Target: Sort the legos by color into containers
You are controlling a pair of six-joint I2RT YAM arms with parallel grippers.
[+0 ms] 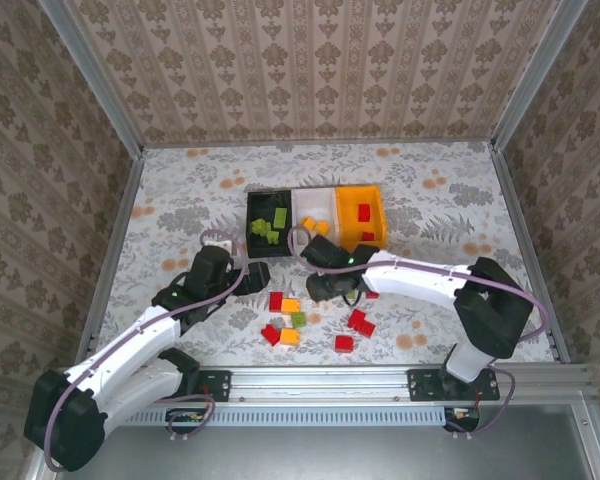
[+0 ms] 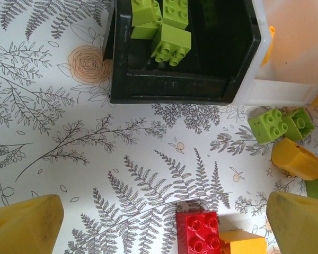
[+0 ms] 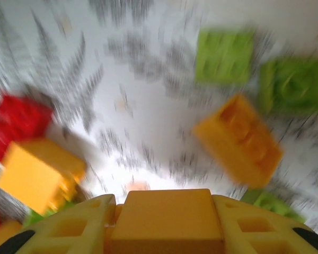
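**A:** Where's the left hand (image 2: 164,206)?

**B:** Released, with its fingers (image 2: 24,227) spread wide over the counter (image 2: 69,159), just short of the black bin (image 2: 175,87). Lime green bricks (image 2: 171,45) lie in that bin. A red brick (image 2: 197,230) sits on the counter between the fingers and touches neither.

**A:** And the right hand (image 1: 325,285)?

**B:** Low over the counter, just in front of the white bin (image 1: 315,200). Its wrist view is smeared, but it looks clenched on an orange brick (image 3: 167,222).

**A:** How do the bins stand?

**B:** In one row, side against side: black, white, then the orange-yellow bin (image 1: 350,225). The white one holds orange pieces (image 1: 322,228) and the orange-yellow one holds red pieces (image 1: 365,210).

**A:** What's left out?

**B:** Scattered legos (image 1: 276,300) in red, orange and green lie on the counter near both hands.
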